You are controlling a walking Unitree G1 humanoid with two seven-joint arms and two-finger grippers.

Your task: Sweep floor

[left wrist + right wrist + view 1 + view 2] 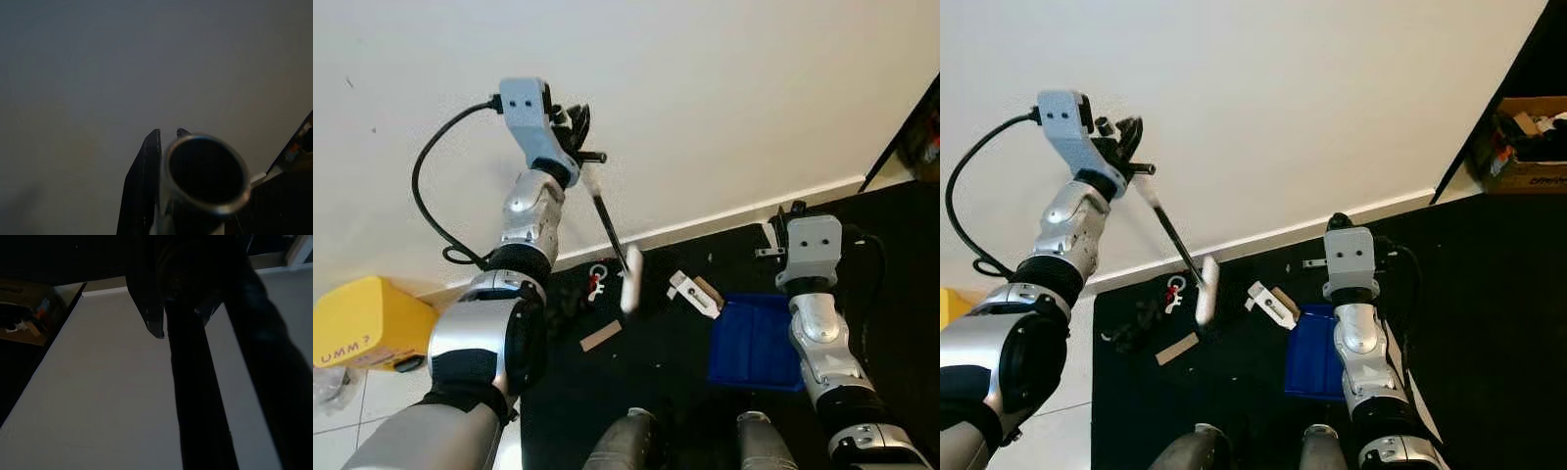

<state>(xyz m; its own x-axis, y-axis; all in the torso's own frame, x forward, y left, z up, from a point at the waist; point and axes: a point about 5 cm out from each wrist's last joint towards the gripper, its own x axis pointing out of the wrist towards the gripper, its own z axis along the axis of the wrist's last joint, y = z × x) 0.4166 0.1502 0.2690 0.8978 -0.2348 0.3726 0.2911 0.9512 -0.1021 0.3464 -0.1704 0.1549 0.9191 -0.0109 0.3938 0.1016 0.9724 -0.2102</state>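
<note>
While the left gripper (570, 132) is raised near the wall (705, 88), fingers clamped on the top of the broom (610, 231) handle, the sweep looks mid-stroke: white broom head (630, 280) sits down on the black mat (656, 362) among scraps, incl. a cardboard strip (600, 337) and a white block (693, 293). Right gripper (786, 217) is held low to the right of the blue dustpan (756, 340); can't tell if its jaws grip the dark pole seen in the right wrist view. Next move prob needs the head dragged toward the dustpan w/ debris ahead of it. White skirting, yellow box (362, 323) to the left, pale tile beside the mat.
</note>
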